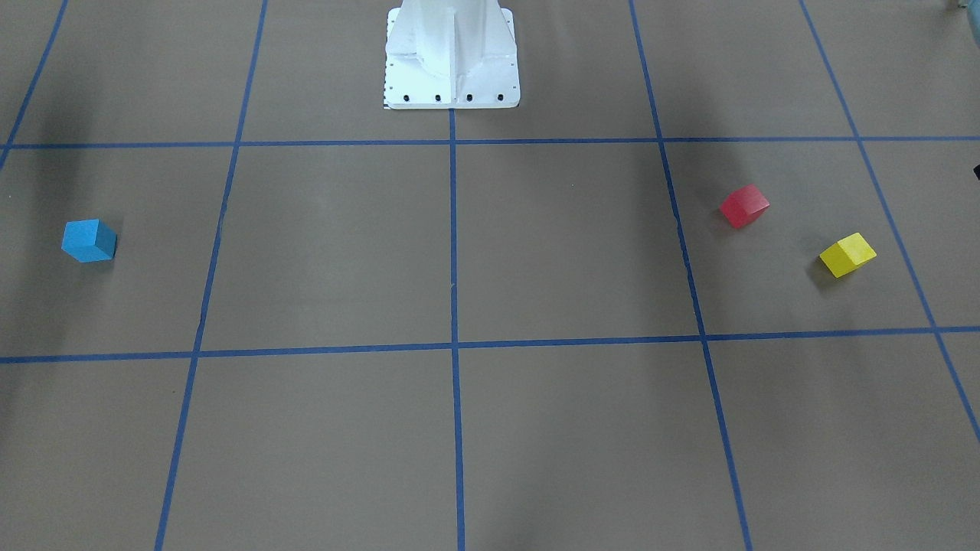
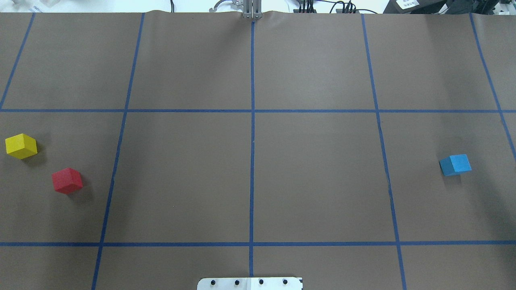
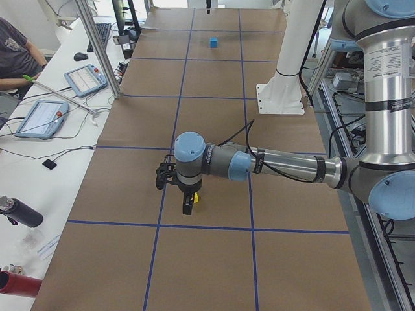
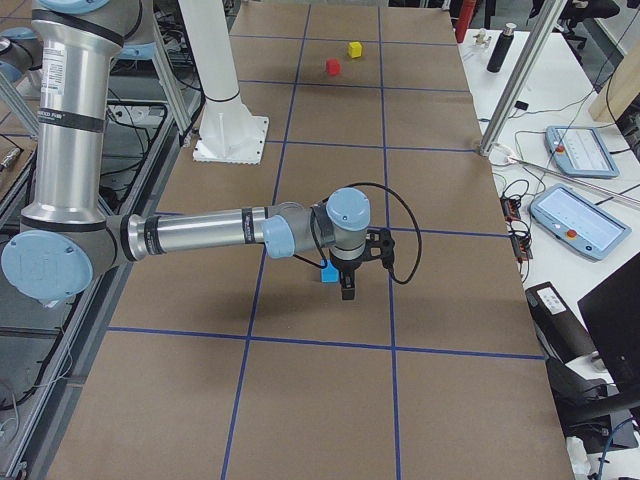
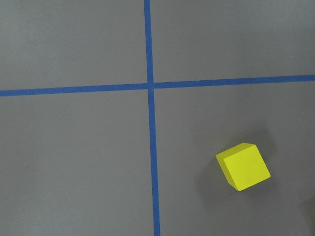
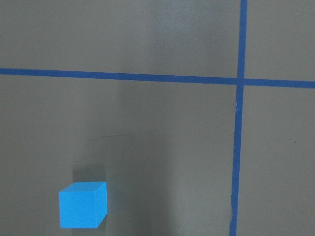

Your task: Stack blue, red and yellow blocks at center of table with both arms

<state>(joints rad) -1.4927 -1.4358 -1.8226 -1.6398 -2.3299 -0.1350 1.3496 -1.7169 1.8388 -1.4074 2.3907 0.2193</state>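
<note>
The blue block (image 2: 455, 164) (image 1: 89, 240) lies alone on the robot's right side of the table (image 2: 314, 173). The red block (image 2: 67, 180) (image 1: 744, 205) and the yellow block (image 2: 21, 146) (image 1: 847, 254) lie close together on the robot's left side. My left gripper (image 3: 188, 202) hangs well above the yellow block (image 3: 196, 199) (image 5: 243, 166). My right gripper (image 4: 346, 286) hangs well above the table near the blue block (image 4: 327, 272) (image 6: 82, 205). Both grippers show only in the side views, so I cannot tell whether they are open or shut. No fingers appear in the wrist views.
The white pedestal (image 1: 452, 53) (image 2: 250, 283) stands at the robot's edge of the table on the centre line. A side bench holds tablets (image 3: 40, 118) and bottles, and a seated person (image 3: 16, 55) is there.
</note>
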